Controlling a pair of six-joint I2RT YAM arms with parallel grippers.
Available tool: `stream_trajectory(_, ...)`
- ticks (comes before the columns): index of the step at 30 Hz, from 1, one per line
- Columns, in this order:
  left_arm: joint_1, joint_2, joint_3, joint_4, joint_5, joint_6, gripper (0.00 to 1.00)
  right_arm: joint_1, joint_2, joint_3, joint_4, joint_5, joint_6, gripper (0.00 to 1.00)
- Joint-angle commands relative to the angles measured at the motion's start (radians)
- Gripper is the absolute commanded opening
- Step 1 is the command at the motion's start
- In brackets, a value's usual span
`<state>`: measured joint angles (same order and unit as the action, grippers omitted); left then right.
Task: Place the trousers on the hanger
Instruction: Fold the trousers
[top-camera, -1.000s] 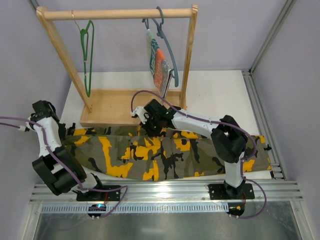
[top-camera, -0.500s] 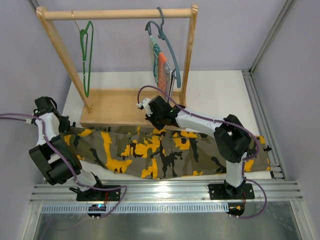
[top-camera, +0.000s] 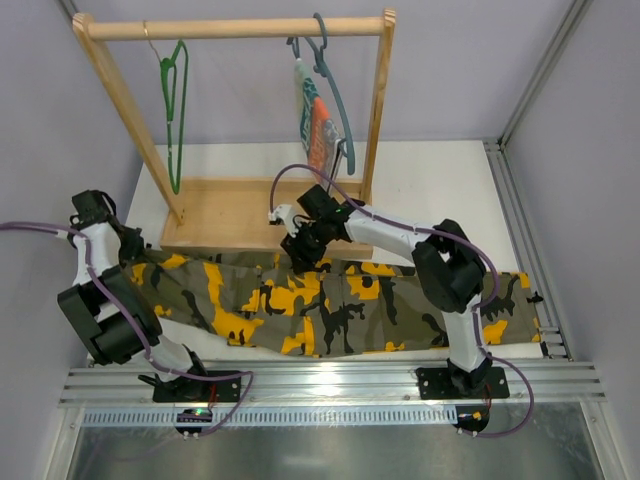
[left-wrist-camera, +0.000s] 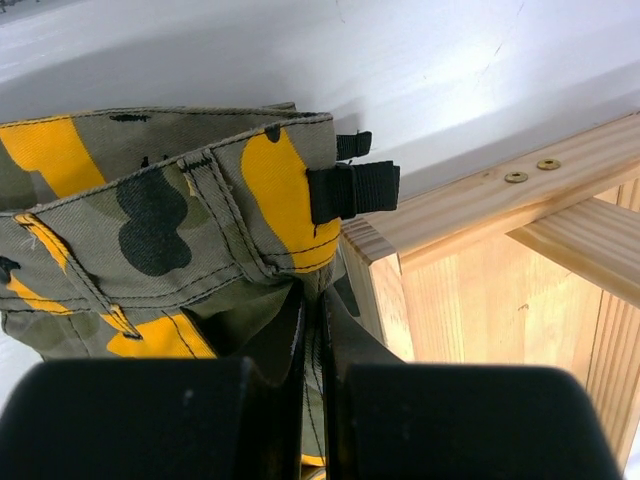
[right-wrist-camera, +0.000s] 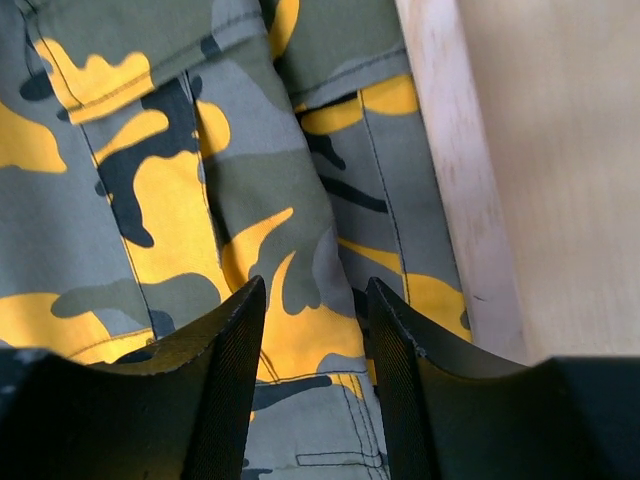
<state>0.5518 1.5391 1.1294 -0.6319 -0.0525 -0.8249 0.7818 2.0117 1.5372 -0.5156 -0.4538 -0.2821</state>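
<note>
The camouflage trousers (top-camera: 330, 305) lie flat across the table in front of the wooden rack. Their waistband end is at the left, where my left gripper (top-camera: 132, 252) is shut on it. In the left wrist view the fingers (left-wrist-camera: 312, 330) pinch a fold of the trousers (left-wrist-camera: 150, 200) beside a black strap. My right gripper (top-camera: 298, 252) hovers open over the trousers' far edge. Its fingers (right-wrist-camera: 315, 290) stand apart above the trousers (right-wrist-camera: 150, 150) with nothing held. The thin green hanger (top-camera: 175, 100) hangs on the left of the rack's bar.
The wooden rack (top-camera: 235, 28) stands behind the trousers, and its base board (top-camera: 230, 215) touches their far edge. A grey-blue hanger (top-camera: 335, 95) carrying a striped cloth (top-camera: 315, 135) hangs on the right. Aluminium rails (top-camera: 330, 385) run along the near edge.
My right gripper has opened and let go of the trousers' far edge, which has dropped back flat. The left gripper has drawn the waistband end a little back.
</note>
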Motion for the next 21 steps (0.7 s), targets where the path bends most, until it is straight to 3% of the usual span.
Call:
stream_trajectory(1,-0.001,0.01,0.012,0.092,0.019,0.027,0.01,-0.004,0.035,0.047,-0.05,-0.082,-0.052,0.49)
stream_trajectory(8,-0.003,0.021,0.012,0.087,0.025,0.043,0.01,-0.007,0.085,0.058,-0.055,-0.102,-0.06,0.48)
stream_trajectory(11,-0.003,0.023,0.012,0.083,0.014,0.052,0.01,-0.009,0.091,0.057,-0.054,-0.106,-0.055,0.36)
stream_trajectory(12,-0.001,0.024,0.012,0.078,0.013,0.055,0.01,-0.007,0.084,0.054,-0.049,-0.102,-0.052,0.22)
stream_trajectory(15,-0.003,0.029,0.015,0.072,0.003,0.058,0.01,-0.01,0.032,0.012,-0.003,-0.056,-0.016,0.04)
stream_trajectory(21,-0.004,0.067,0.062,0.028,-0.038,0.084,0.0,-0.029,-0.119,-0.107,0.092,0.136,0.083,0.04)
